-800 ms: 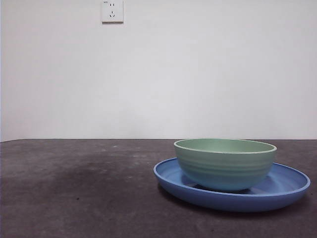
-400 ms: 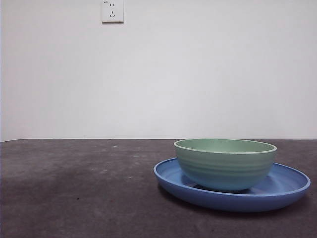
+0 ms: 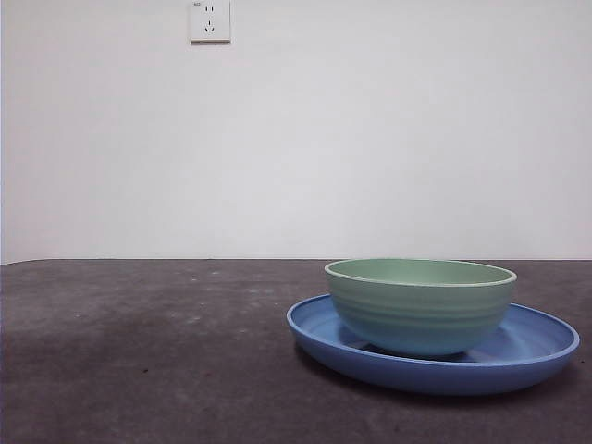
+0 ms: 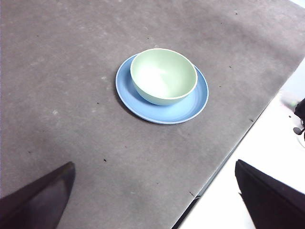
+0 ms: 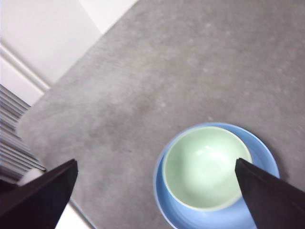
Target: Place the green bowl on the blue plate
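The green bowl point(image 3: 421, 307) stands upright inside the blue plate point(image 3: 541, 347), on the grey worktop point(image 3: 139, 351). The bowl holds nothing; its pale inside point(image 4: 162, 76) shows only a bright reflection. It sits a little off the middle of the plate, so the bare blue ring is wider on one side point(image 4: 190, 102) than on the other.

From the front view the foot of the bowl is hidden behind the raised rim of the plate, and no arm shows there at all. A white wall socket point(image 3: 210, 20) is on the wall behind.

The left hand point(image 4: 152, 200) is released, its jaws wide apart, high over the worktop and well away from the dishes; this view also shows the edge of the worktop. The right hand point(image 5: 157, 198) is also released and grasps nothing, above the bowl point(image 5: 202, 167) and plate point(image 5: 267, 160), one jaw covering a part of the plate's rim.
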### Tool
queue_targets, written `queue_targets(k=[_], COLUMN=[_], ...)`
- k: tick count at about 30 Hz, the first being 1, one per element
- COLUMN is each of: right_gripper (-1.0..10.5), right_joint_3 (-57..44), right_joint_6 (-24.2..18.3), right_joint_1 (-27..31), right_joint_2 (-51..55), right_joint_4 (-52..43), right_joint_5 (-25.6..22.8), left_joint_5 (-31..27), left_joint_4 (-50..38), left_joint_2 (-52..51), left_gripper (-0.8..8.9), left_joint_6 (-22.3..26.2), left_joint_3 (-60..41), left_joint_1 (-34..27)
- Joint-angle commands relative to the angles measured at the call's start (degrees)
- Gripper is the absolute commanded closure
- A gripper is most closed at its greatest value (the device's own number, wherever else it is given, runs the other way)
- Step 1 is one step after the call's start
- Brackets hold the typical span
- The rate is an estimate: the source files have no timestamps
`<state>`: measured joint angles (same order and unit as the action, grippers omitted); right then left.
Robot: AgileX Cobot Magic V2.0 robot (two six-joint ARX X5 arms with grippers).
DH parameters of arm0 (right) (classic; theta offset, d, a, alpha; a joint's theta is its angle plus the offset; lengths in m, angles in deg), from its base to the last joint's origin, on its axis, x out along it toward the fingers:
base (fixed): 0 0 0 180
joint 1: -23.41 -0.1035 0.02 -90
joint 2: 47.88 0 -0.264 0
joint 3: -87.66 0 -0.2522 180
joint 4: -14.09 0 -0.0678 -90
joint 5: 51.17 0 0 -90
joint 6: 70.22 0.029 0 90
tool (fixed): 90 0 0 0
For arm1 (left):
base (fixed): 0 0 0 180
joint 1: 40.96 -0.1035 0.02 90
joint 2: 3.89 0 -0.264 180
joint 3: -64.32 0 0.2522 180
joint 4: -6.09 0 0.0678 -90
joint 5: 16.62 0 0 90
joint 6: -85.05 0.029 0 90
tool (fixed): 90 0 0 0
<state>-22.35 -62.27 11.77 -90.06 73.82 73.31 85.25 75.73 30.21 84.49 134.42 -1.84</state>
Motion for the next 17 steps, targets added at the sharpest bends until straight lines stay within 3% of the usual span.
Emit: queue_targets(k=[1,4,9,17], right_gripper=[3.0,3.0,3.1,3.9], right_joint_3=[1.05,1.05,1.05,1.05], right_joint_6=[0.68,0.5,-0.31,-5.68], right_joint_1=[-0.11,0.85,3.37,8.37], right_joint_2=[-1.66,-4.46,-11.3,-24.41], right_joint_4=[2.21,5.14,6.64,6.56], right_joint_5=[-3.58,-5.6,-4.7,-4.26], left_joint_5=[-0.15,-0.15,-0.15,-0.15], left_joint_4=[-0.63,-0.63,-0.63,-1.36], left_joint_2=[0.26,0.26,0.26,0.26], left_gripper=[1.87,1.87,1.87,1.87], left_joint_6=[-0.11,-0.11,-0.11,-0.13], left_joint_3=[0.42,0.42,0.42,0.42], left_joint_1=[0.26,0.26,0.26,0.26])
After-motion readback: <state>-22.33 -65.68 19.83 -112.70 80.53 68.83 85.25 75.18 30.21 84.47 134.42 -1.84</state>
